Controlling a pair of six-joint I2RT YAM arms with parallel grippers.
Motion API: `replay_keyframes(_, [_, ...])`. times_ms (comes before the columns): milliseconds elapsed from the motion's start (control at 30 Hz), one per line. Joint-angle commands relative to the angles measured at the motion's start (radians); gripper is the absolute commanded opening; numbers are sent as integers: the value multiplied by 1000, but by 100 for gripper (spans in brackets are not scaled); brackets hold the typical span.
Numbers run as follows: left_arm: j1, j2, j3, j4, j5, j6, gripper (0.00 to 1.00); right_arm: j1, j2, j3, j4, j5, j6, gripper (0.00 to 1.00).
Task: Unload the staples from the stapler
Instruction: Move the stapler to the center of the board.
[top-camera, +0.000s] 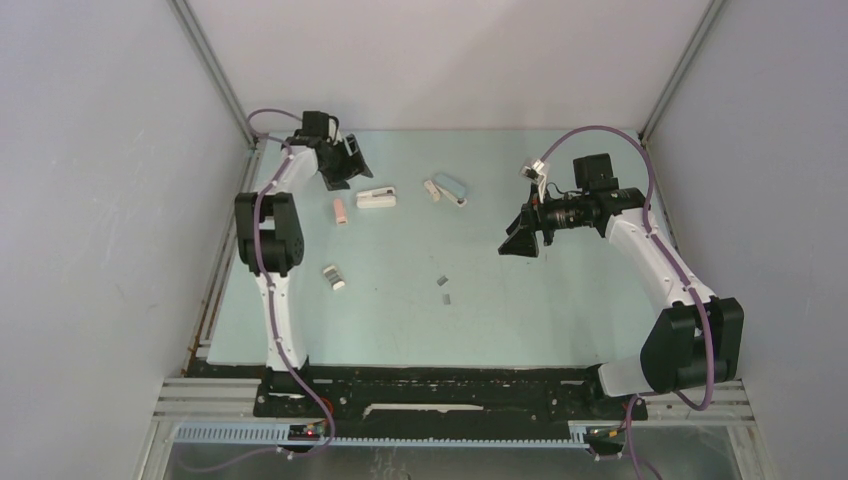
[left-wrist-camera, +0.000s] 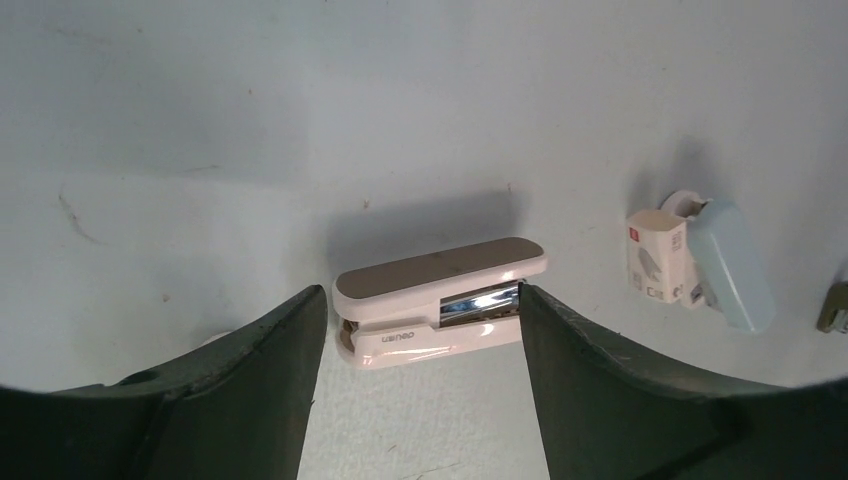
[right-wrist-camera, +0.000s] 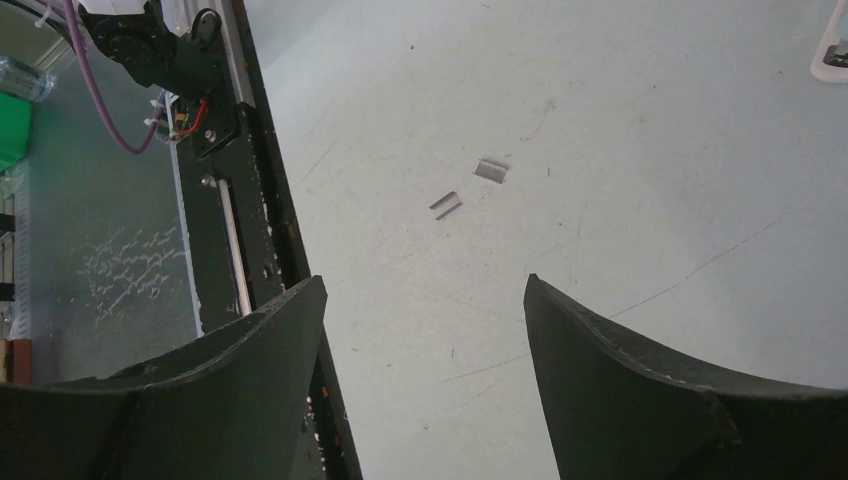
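Observation:
A pale pink-white stapler (left-wrist-camera: 440, 300) lies on the table just ahead of my left gripper (left-wrist-camera: 422, 293), whose fingers stand open on either side of it without touching. A shiny metal magazine shows in its side. In the top view this stapler (top-camera: 377, 197) lies right of my left gripper (top-camera: 345, 165). Two short silver staple strips (right-wrist-camera: 445, 205) (right-wrist-camera: 491, 170) lie loose on the table ahead of my open, empty right gripper (right-wrist-camera: 425, 290). They also show in the top view (top-camera: 444, 289), left of and nearer than my right gripper (top-camera: 520, 243).
A light blue stapler (left-wrist-camera: 730, 265) lies beside a small white-and-red block (left-wrist-camera: 655, 255) right of the pale stapler. A pink stapler (top-camera: 341, 211) and a small white stapler (top-camera: 333, 277) lie on the left. The black base rail (right-wrist-camera: 255, 200) edges the table.

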Motion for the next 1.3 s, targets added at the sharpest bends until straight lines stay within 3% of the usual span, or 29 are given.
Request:
replay_keyframes(0, [-15, 33, 145, -94, -19, 153, 75, 5, -12, 6, 4, -2, -20, 82])
replay_keyframes(167, [-37, 117, 287, -212, -18, 282, 75, 0, -13, 6, 5, -1, -19, 83])
replay_keyframes(333, [-41, 167, 348, -274, 17, 317, 71, 0, -10, 6, 4, -1, -19, 83])
replay_keyframes(567, [-49, 193, 349, -293, 79, 314, 53, -5, -13, 5, 6, -3, -19, 83])
replay_keyframes(833, [-77, 141, 264, -322, 133, 317, 45, -5, -24, 6, 4, -14, -18, 83])
replay_keyframes(1000, [-108, 55, 151, -305, 134, 299, 45, 3, -33, 6, 5, -15, -16, 83])
replay_keyframes(1267, [-121, -6, 104, -246, 95, 264, 47, -1, -47, 5, 5, -19, -14, 83])
